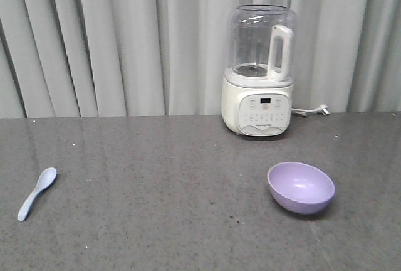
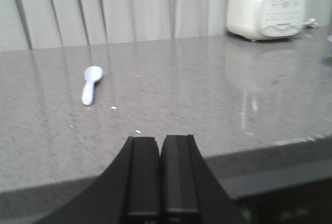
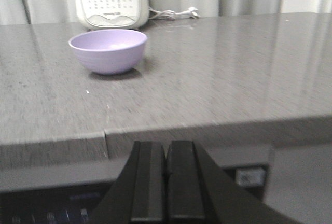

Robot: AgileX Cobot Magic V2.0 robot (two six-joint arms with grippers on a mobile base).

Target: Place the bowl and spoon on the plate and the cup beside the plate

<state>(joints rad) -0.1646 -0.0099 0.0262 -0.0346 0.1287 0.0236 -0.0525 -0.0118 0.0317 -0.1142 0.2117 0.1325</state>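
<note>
Left pincer (image 2: 160,146) is pressed shut, fingers flat together with nothing between them, sitting low at the near edge of the grey worktop (image 1: 156,177). Right pincer (image 3: 166,149) matches it: closed tight, empty, just short of the worktop's front edge. Out on the surface, the landmark is the white blender (image 1: 258,70) with its clear jug, standing at the back against the grey curtain (image 1: 94,39). The lavender bowl (image 1: 301,187) sits upright in front of the blender, a touch to its right and apart from it. The pale blue spoon (image 1: 36,193) lies flat well to the blender's left, toward the front, scoop pointing away.
</note>
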